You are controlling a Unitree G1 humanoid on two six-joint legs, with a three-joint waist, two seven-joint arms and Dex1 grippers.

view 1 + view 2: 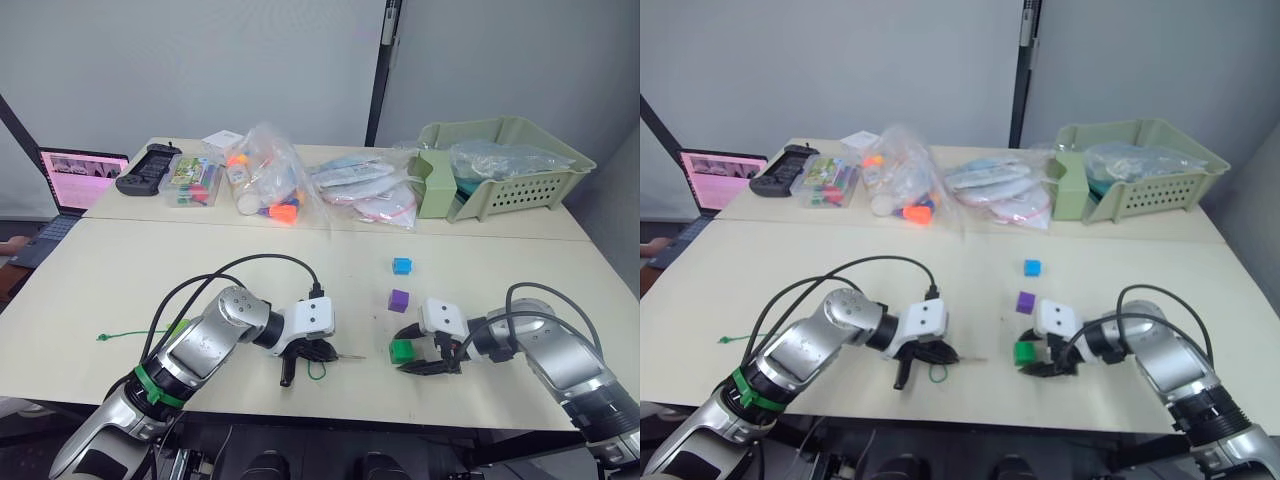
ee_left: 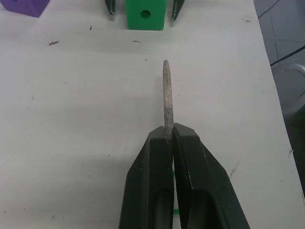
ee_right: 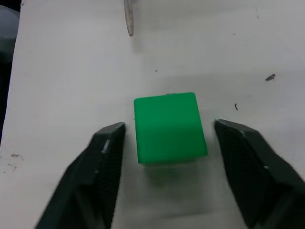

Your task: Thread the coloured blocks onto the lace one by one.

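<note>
Left gripper [image 2: 169,138]: fingers pressed together, pinching the lace's tan tip [image 2: 167,93] near its base; the stiff tip sticks straight out past the fingertips, aimed at the green block.
Lace [image 1: 318,369]: a small green loop lies on the table just under the left gripper; its far end [image 1: 118,336] rests well off toward the robot's left, near the table edge.
Right gripper [image 3: 169,138]: fingers spread wide, one on each side of the green block, neither touching it; gaps show on both sides.
Green block [image 3: 169,128]: sits flat on the table between the right gripper's fingers; in the left wrist view its face with the round hole [image 2: 145,14] points toward the lace tip, with bare table between tip and hole.
Purple block [image 1: 399,300]: loose on the table, just beyond the right gripper.
Blue block [image 1: 402,266]: further back, beyond the purple one, apart from both grippers.
Table [image 1: 120,270]: pale top; bags of toy pieces [image 1: 268,185] and a green basket [image 1: 500,170] along the far side, a laptop [image 1: 70,185] off to the robot's left.
</note>
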